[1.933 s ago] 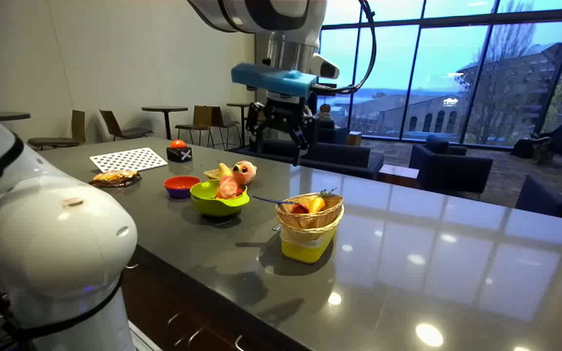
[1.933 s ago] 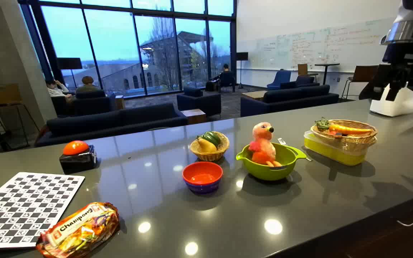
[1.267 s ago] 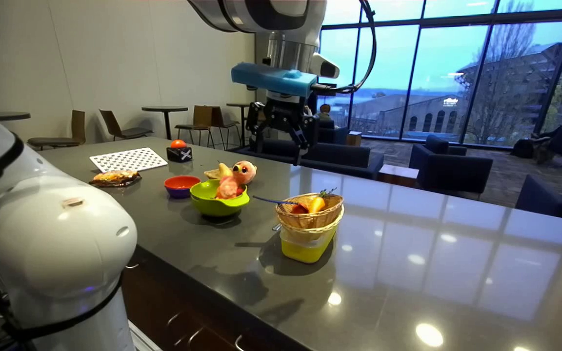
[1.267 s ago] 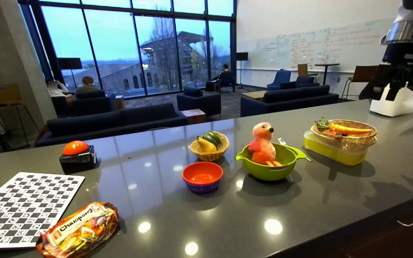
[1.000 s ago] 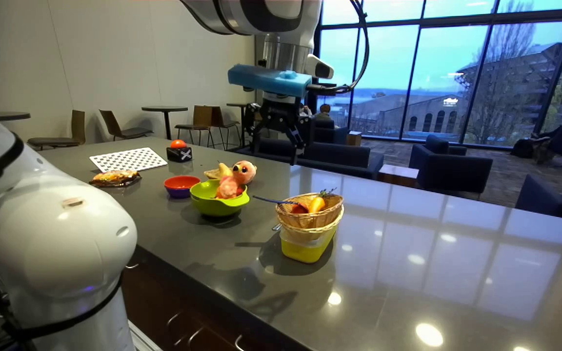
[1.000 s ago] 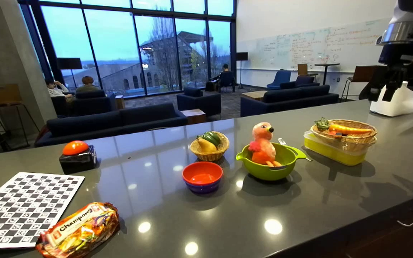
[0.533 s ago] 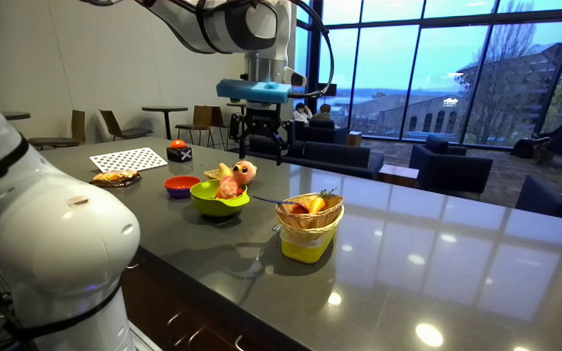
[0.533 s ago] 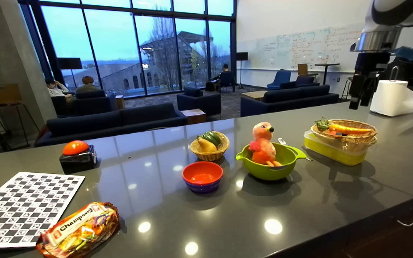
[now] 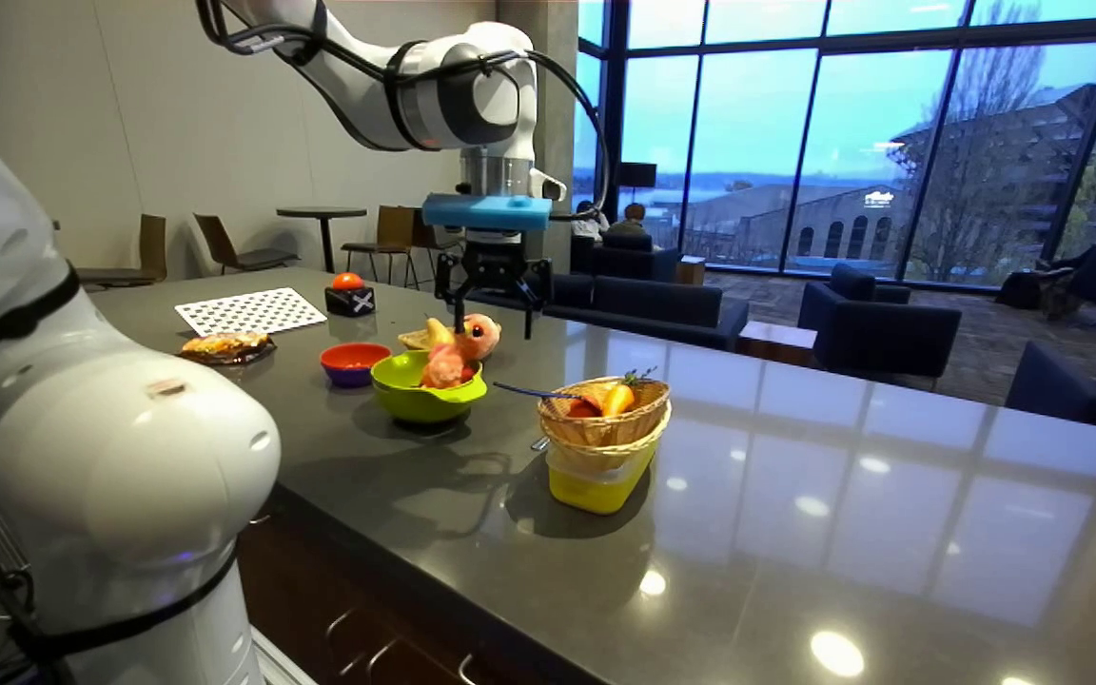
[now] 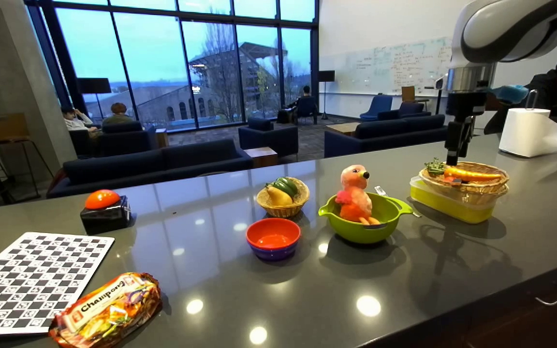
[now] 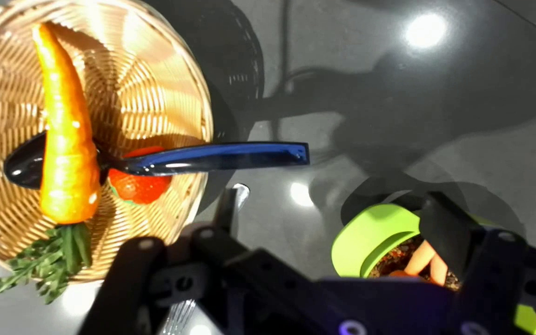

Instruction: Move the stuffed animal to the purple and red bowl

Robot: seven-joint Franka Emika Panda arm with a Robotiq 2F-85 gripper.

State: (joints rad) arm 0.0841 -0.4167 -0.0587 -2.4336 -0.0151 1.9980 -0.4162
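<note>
My gripper (image 9: 494,331) has come down and across: in both exterior views it now stands lower and further left in the frame than it did two seconds ago. Its fingers (image 9: 459,314) are spread well apart with nothing between them, so I carry nothing.

The stuffed animal (image 10: 355,198) has not stirred. It sits upright in the lime-green bowl (image 10: 363,234), right of centre in an exterior view, head and chest above the rim. The purple and red bowl (image 10: 273,239) has kept its place on the tabletop (image 10: 211,280) too, near the middle of that frame, apart from the green bowl, its red inside bare.

In my wrist view the wicker basket (image 11: 170,107) fills the upper left, and the green bowl shows at lower right, partly behind a finger, the animal's legs visible inside. The purple and red bowl is out of that view.

I take this for the approach, the grasp not yet made. In an exterior view a fingertip crosses the animal's head, but I judge that mere line of sight, since elsewhere a clear gap shows. The next move probably calls for more travel towards the green bowl, then a descent around the plush body. Pinching low could snag the rim; the spoon (image 11: 231,157) jutting from the basket could also catch a finger.
</note>
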